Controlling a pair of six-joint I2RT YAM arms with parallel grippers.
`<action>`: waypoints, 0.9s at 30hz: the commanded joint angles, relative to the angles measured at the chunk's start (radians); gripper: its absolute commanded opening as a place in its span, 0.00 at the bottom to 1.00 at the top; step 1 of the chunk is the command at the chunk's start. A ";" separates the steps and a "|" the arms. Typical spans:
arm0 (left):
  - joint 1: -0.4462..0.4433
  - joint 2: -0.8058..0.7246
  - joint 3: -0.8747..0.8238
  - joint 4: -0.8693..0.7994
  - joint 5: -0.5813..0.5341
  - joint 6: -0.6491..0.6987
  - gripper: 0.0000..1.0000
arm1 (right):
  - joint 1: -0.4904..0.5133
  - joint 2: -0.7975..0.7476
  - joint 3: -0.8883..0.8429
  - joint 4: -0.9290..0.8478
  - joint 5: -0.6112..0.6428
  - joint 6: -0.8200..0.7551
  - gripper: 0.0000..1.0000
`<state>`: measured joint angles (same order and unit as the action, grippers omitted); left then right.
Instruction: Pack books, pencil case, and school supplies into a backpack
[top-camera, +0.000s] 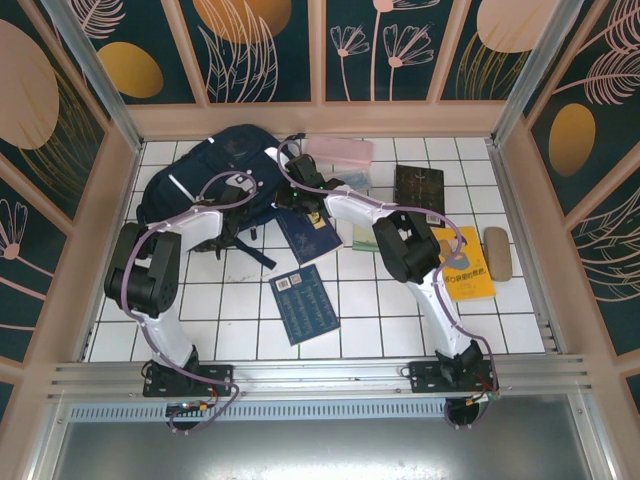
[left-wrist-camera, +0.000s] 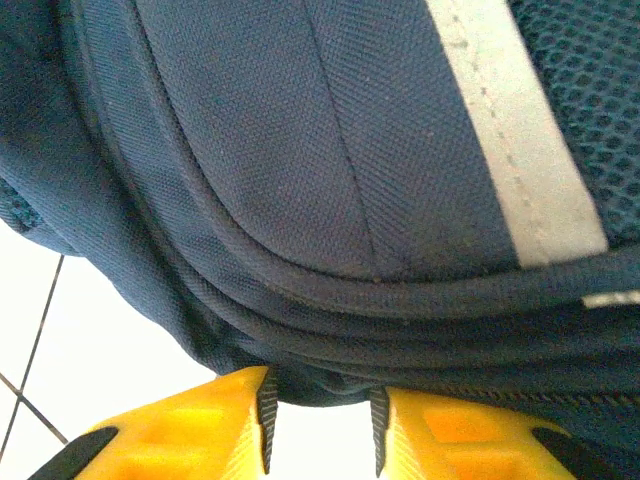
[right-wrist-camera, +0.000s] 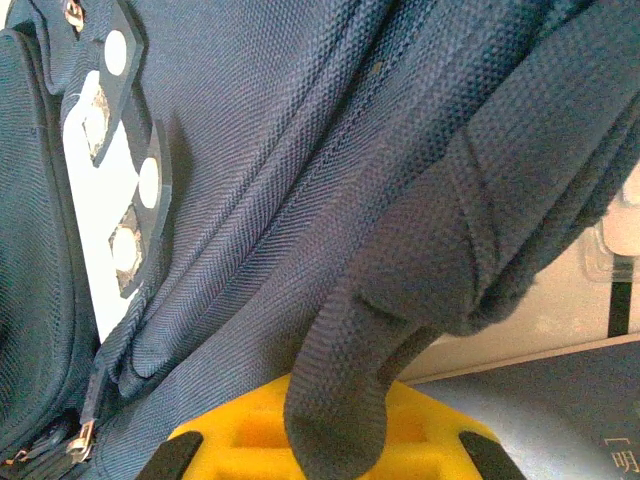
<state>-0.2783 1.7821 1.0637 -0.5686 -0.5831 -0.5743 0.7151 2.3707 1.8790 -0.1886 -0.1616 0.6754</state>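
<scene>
The navy backpack (top-camera: 205, 180) lies at the back left. My left gripper (left-wrist-camera: 320, 425) sits at its lower edge (left-wrist-camera: 330, 385), and the gap between both pads is mostly empty. A dark backpack strap (right-wrist-camera: 400, 300) drapes over my right gripper (right-wrist-camera: 335, 455) and hides its jaws, which are shut. Two navy books (top-camera: 305, 303) (top-camera: 310, 232) lie mid-table. A dark brown book (top-camera: 418, 188) and a small pale green one (top-camera: 365, 238) lie further right. The pink pencil case (top-camera: 338, 150) is at the back, with a clear packet (top-camera: 355, 182) beside it. A yellow flat piece (top-camera: 462, 263) and a tan roll (top-camera: 497, 252) lie at the right.
Both arms reach across the white tiled table (top-camera: 240, 320) toward the backpack. Patterned walls (top-camera: 320, 60) close in the back and sides. Bare tiles lie at the near left and along the front rail (top-camera: 320, 375).
</scene>
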 joint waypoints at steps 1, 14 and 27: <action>-0.006 -0.125 -0.032 0.123 0.127 0.034 0.35 | 0.018 0.014 0.019 -0.095 -0.064 -0.035 0.00; -0.119 -0.217 -0.158 0.321 0.371 0.060 0.31 | 0.029 0.002 0.012 -0.089 -0.091 -0.025 0.00; -0.119 -0.075 -0.072 0.320 0.337 0.083 0.32 | 0.030 -0.004 0.006 -0.092 -0.093 -0.030 0.00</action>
<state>-0.3992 1.7000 0.9417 -0.2661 -0.2424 -0.5133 0.7155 2.3707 1.8790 -0.1936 -0.1658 0.6678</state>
